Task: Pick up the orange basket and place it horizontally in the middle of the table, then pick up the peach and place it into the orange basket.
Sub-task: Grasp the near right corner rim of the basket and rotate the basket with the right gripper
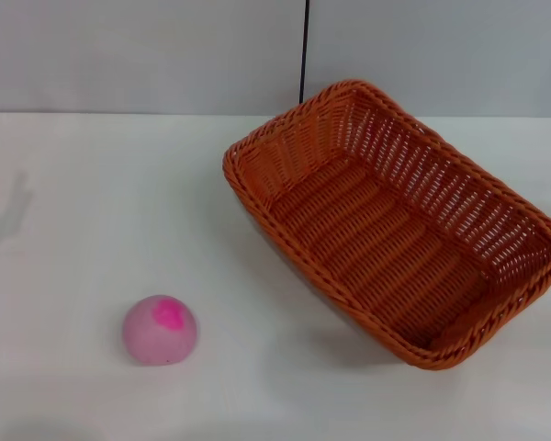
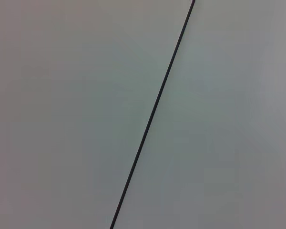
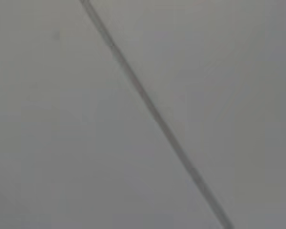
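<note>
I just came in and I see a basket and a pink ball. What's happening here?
Nothing is being held right now. The orange basket sits empty and slanted on the right side of the white table. The peach rests by itself on the left, nearer the front, apart from the basket. Neither robot gripper shows in any view; both wrist cameras see only a plain grey surface with a dark seam.

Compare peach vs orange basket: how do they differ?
Size: the orange basket is far bigger than the peach.
Look: basket is woven orange-brown and rectangular; peach is round, pale pink with a magenta patch.
Pose: basket sits diagonally at right; peach at front left.
Both rest on the table.
</note>
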`<state>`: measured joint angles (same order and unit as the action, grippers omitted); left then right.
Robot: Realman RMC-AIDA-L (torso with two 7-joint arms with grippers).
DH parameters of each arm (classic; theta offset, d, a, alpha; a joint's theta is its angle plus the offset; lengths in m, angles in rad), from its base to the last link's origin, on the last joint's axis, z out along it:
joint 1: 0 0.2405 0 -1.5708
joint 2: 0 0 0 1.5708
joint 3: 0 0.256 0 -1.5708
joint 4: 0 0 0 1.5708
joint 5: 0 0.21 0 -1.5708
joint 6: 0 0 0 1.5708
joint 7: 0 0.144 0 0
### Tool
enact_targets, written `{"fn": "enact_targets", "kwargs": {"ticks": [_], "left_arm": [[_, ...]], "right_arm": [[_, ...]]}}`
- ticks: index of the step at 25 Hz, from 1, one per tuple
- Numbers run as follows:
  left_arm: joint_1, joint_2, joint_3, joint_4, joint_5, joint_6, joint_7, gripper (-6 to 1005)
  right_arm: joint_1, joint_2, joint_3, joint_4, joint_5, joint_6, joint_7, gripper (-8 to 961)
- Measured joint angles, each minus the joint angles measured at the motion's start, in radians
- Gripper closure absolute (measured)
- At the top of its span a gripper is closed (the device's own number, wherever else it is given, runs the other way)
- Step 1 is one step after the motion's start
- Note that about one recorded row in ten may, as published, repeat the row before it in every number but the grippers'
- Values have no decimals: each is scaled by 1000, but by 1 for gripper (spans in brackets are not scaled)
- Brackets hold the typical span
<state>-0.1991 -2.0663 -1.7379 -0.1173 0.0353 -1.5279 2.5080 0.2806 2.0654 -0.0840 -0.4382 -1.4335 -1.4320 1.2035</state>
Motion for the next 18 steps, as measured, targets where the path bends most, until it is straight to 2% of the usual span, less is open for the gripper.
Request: {"fn": "enact_targets", "kwargs": {"ticks": [2,4,6,9,11,14,16,18], "left_arm": [[0,0,-1,1,0,0,0,200],[0,0,-2,1,0,0,0,200],[0,0,-3,0,0,0,0,200],[0,0,-3,0,0,4,0,200],[0,0,-3,-1,0,5,0,200],[0,0,-3,-2,0,5,0,201],[-1,0,-4,-2,0,5,0,201],[-2,0,-4,-1,0,6,0,201]], "right_arm": [[-13,-10,-105,-129,-17,-12,166,305],[-21,-32,-189,-271,-71,-31,353,307],[-7,-63,-221,-410,-175,-71,530,309],[49,-102,-215,-583,-361,-151,728,312],[116,-139,-212,-700,-514,-211,866,315],[251,-197,-212,-793,-740,-303,992,318],[342,-227,-216,-798,-868,-374,1016,320],[429,-247,-240,-769,-983,-425,1019,322]]}}
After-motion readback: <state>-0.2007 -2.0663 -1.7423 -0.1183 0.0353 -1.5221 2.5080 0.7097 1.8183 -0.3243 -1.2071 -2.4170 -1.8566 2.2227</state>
